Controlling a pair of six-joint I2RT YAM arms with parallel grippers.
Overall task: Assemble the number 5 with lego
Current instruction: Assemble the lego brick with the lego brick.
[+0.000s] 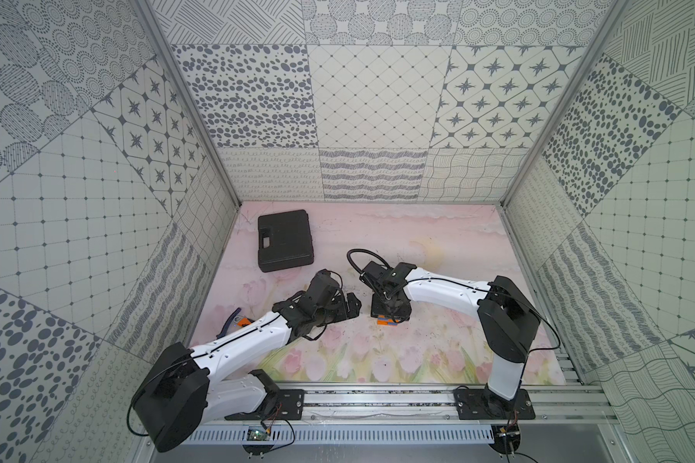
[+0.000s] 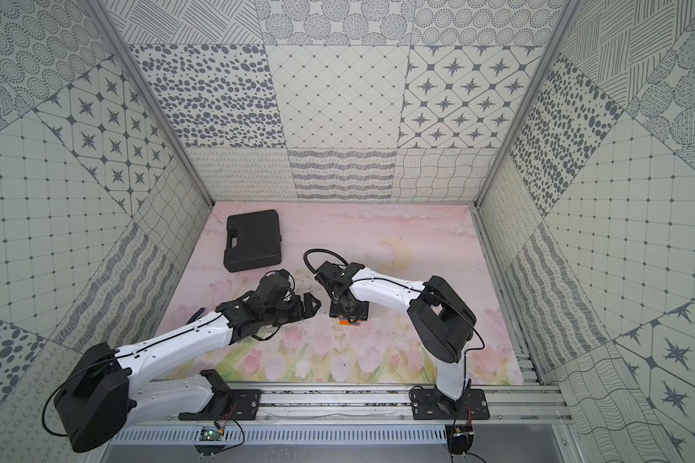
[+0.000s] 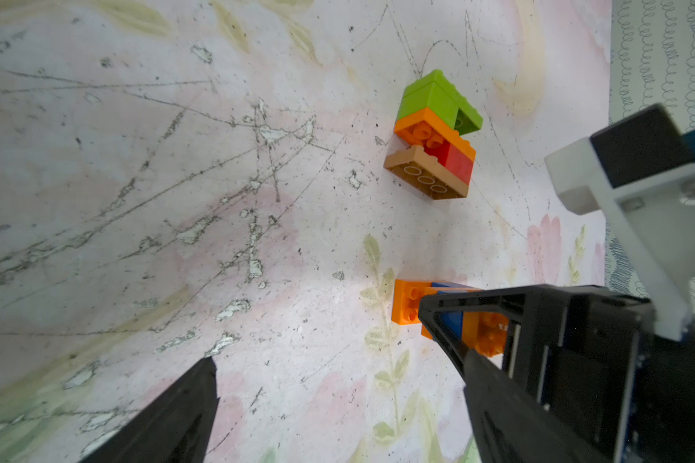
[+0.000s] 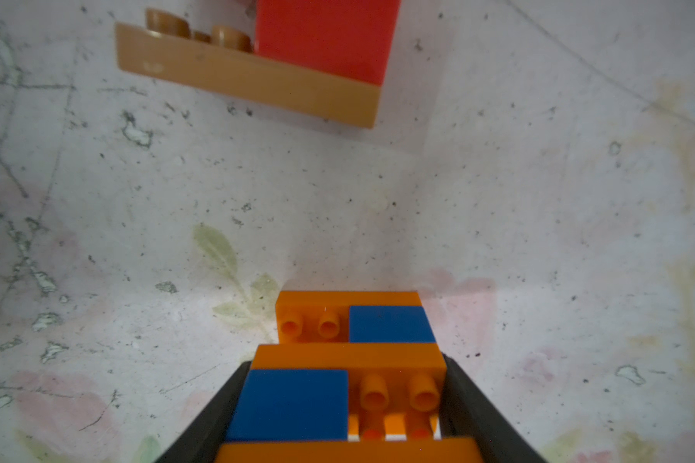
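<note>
My right gripper [image 4: 344, 401] is shut on a stepped lego piece [image 4: 346, 356] made of orange oblongs and blue squares, low over the mat. In both top views only an orange edge of that piece [image 1: 385, 321] [image 2: 350, 321] peeks out under the right gripper [image 1: 390, 310]. A second lego cluster [image 3: 434, 136] of green, orange, red and brown bricks lies on its side just beyond. Its brown and red bricks [image 4: 257, 76] show in the right wrist view. My left gripper [image 3: 340, 356] [image 1: 352, 306] is open and empty, beside the held piece [image 3: 404, 308].
A black case [image 1: 283, 240] [image 2: 253, 240] lies at the back left of the flowered mat. An orange-handled wrench [image 1: 237, 320] sits partly under the left arm. The enclosure walls [image 1: 201, 248] bound the mat on three sides.
</note>
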